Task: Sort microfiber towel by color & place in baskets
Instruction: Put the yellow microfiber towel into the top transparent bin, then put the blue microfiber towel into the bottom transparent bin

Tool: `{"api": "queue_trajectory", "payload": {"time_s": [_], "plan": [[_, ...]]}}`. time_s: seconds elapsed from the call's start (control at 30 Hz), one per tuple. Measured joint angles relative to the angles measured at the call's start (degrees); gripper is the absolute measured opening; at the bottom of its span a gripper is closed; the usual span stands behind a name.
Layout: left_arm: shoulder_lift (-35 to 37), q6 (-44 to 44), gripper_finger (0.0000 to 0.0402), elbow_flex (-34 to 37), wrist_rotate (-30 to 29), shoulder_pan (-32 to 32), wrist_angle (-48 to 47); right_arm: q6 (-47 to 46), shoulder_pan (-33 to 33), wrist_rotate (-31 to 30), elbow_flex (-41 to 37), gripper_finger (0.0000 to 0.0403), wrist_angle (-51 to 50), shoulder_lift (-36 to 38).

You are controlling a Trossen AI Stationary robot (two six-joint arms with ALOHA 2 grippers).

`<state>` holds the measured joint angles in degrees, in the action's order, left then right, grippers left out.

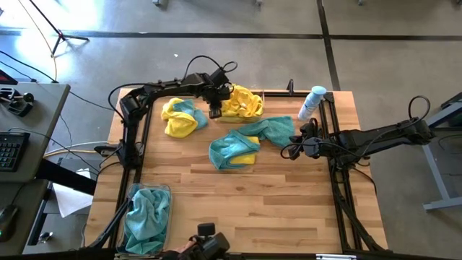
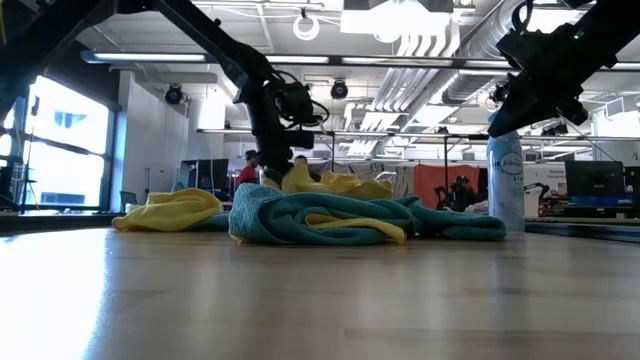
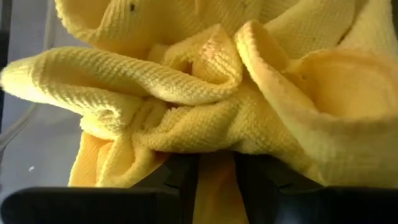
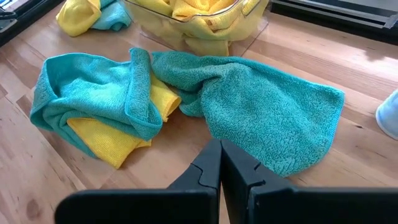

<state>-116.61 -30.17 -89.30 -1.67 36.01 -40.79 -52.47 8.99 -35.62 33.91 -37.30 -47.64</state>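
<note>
At the table's far edge, the left gripper (image 1: pixel 215 105) hangs over the yellow-filled basket (image 1: pixel 260 96), fingers clamped on a yellow towel (image 3: pixel 205 93). The right gripper (image 4: pixel 220 163), pinched empty, sits just right of the teal towel (image 1: pixel 273 131).

Yellow towels (image 1: pixel 242 102) fill far basket (image 1: pixel 261 97); teal towels (image 1: pixel 146 211) fill near basket (image 1: pixel 167 191).

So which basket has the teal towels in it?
The basket at the table's near-left corner, holding only teal cloth; the other basket, at the far edge, holds yellow towels.
</note>
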Motion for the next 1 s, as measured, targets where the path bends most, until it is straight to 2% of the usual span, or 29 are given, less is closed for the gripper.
{"api": "queue_trajectory", "payload": {"time_s": [0.2,0.4,0.87,1.0], "plan": [[0.04,0.22,0.0092,0.00,1.58,-0.30,1.13,0.00,-0.02,-0.65,0.00,0.0000,-0.44,0.00],[2.69,1.73,0.0092,0.00,-2.03,-0.47,1.22,0.00,0.00,-0.72,0.00,0.0000,-0.71,0.00],[17.12,8.43,0.0092,-0.07,-2.03,-0.95,0.02,0.00,0.00,-2.57,0.00,0.0000,-1.22,0.00],[20.49,12.04,0.0092,-0.07,-2.06,-1.12,-3.60,0.00,-0.02,-3.85,0.00,0.0000,-1.22,0.00]]}}
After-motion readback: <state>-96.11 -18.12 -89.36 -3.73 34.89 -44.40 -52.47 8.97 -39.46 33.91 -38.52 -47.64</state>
